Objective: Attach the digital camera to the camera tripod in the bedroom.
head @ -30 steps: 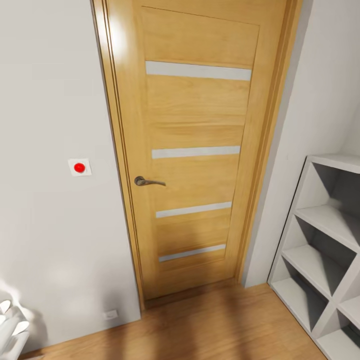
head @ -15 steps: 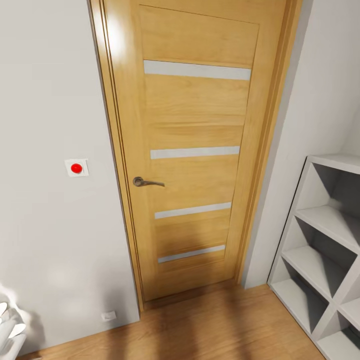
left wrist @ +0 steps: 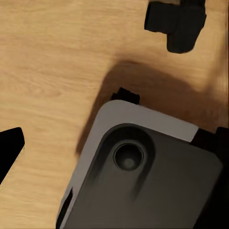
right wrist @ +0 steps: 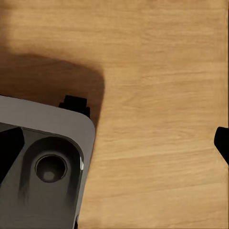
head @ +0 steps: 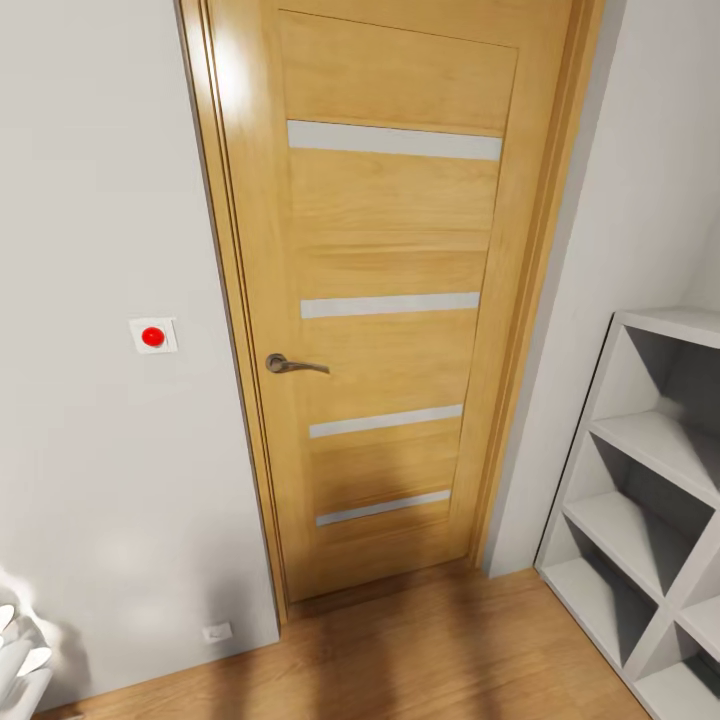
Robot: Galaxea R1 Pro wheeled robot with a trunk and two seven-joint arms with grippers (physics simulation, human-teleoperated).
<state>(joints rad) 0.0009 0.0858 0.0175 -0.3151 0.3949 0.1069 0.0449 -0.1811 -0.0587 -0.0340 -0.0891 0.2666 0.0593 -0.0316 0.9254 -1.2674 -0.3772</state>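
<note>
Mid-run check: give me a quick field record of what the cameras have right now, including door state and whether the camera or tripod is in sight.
facing: oak door, shut, lever handle on its left side
left of door: grey wall with red button switch, outlet low down
right of door: white cube shelf, visible cubes hold nothing
floor: light wood planks
wrist views: robot's grey base over the plank floor
digital camera: not in sight
camera tripod: not in sight

Bright, uneven light here; a soft glare streak runs down the oak door with frosted strips (head: 390, 300). Dark shadows pool on the light wood plank floor (left wrist: 52, 62), soft-edged beside the grey rounded robot base (right wrist: 43, 157). Wrist renders slightly blurry.
</note>
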